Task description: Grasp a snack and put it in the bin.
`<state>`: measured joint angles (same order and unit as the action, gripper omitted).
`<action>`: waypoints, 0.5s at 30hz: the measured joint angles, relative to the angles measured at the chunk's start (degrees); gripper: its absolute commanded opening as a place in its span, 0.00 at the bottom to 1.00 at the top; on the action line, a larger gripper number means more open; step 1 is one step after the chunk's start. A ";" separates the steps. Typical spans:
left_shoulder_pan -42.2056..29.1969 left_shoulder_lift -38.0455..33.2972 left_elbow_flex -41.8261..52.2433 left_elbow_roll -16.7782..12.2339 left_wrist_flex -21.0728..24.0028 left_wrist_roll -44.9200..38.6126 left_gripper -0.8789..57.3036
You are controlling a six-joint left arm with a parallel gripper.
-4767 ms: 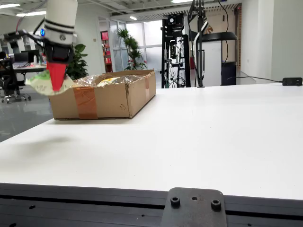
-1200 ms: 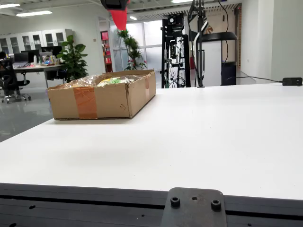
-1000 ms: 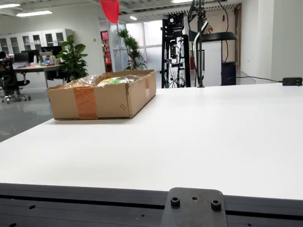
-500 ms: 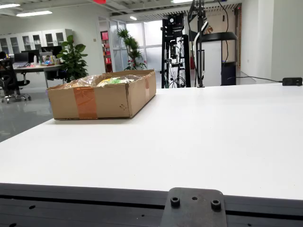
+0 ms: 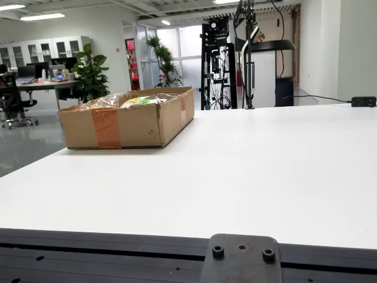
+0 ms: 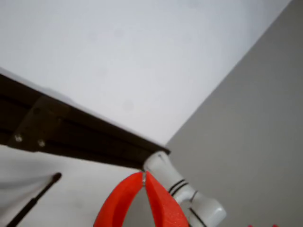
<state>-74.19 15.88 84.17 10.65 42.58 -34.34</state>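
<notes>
Side view across the white bench (image 5: 247,177) showed a cardboard box (image 5: 126,121) at the far left, with wrapped snacks (image 5: 138,101) lying inside it. Wrist view showed the red pincer (image 6: 143,177) clenched, tips touching, grasping nothing, above the bench's dark edge rail (image 6: 80,135).

On my gripper-mounted view I see the gripper (image 6: 143,176): two smooth, bright red curved fingers (image 6: 120,201) whose tips meet in a point. At about four o'clock from those tips sits a white cylindrical part (image 6: 182,189) ringed with thin black bands.
</notes>
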 measured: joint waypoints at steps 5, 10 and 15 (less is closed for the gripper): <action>0.29 0.25 -0.08 -6.10 -1.82 9.61 0.01; 0.34 0.39 -0.14 -10.28 -2.38 17.42 0.01; -0.43 0.53 -0.31 -12.63 -2.49 24.28 0.01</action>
<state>-74.61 16.41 83.86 -1.98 40.09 -10.07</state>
